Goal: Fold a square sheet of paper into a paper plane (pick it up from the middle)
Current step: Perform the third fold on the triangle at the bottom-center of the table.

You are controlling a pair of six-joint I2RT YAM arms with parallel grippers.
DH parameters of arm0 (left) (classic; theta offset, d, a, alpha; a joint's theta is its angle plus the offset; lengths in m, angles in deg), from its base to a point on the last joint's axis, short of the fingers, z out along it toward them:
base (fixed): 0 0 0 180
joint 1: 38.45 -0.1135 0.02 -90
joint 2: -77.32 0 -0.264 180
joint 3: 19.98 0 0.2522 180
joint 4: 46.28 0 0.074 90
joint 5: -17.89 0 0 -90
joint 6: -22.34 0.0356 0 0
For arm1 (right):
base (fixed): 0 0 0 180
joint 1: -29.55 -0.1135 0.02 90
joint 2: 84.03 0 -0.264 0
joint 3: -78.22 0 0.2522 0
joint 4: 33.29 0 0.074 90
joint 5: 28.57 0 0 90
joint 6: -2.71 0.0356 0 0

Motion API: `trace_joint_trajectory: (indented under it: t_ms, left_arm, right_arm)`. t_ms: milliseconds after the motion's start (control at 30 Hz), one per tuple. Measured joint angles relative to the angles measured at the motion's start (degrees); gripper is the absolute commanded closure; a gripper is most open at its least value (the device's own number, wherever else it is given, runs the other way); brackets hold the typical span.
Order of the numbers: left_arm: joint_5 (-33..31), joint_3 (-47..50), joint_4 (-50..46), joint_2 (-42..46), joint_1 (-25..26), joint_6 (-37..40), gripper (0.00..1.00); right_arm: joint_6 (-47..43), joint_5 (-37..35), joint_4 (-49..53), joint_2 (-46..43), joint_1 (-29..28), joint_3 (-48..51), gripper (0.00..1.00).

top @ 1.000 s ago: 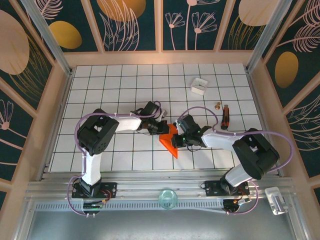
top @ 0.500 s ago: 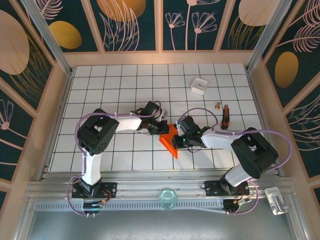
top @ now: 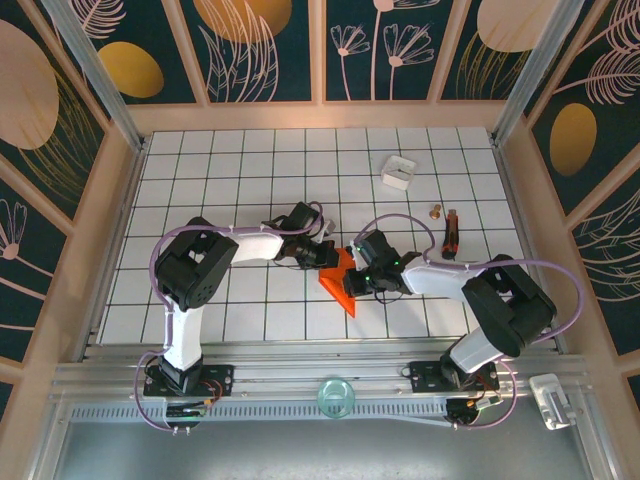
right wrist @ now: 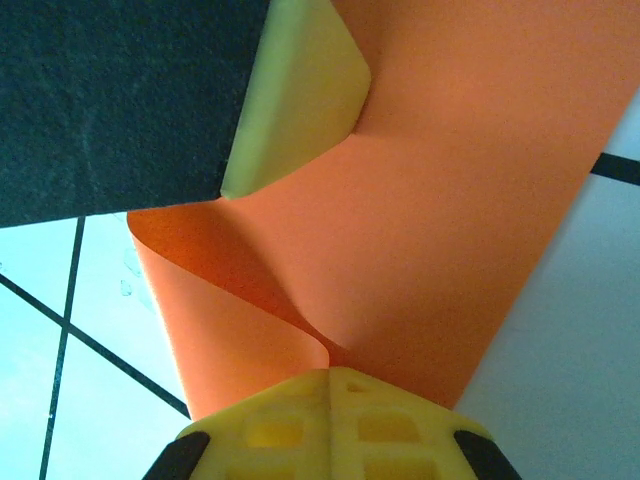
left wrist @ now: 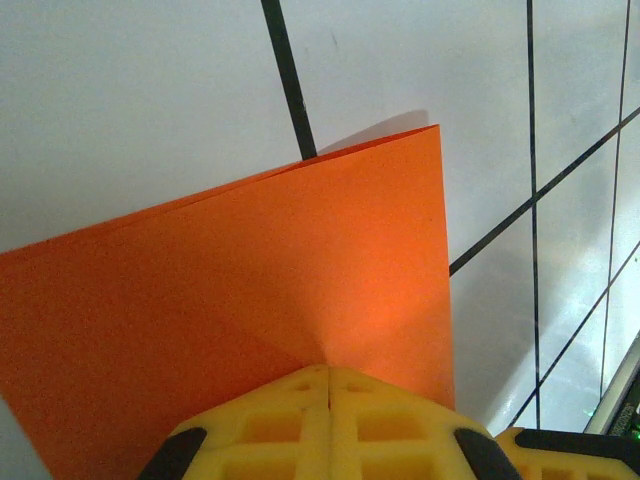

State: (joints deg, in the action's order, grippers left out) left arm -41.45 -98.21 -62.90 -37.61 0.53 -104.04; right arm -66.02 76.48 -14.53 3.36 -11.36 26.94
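**Square sheet of paper** [top: 337,282]: thin and bright orange-red, it is showing from above as a folded triangle, lying near the middle of the white gridded table [top: 250,170] with one tip pointing toward the near edge. From the left wrist the sheet [left wrist: 250,290] is lying doubled, its two layer edges running just apart. From the right wrist the sheet [right wrist: 450,200] is buckling, one layer curling into a soft loop.

White gridded table [top: 200,200]: white box [top: 398,171] far right, small brass piece [top: 436,211], red-black tool [top: 450,233], perhaps screwdriver, beside it
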Motion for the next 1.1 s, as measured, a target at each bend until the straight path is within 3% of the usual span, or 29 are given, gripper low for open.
trace_joint_trajectory:
  t_ms: [1100]
  left_arm:
    - [0.2,-0.8,-0.4,-0.4,0.0,0.0,1.0]
  right_arm:
    - [-1.4,0.1,0.2,1.4,0.0,-0.7,1.0]
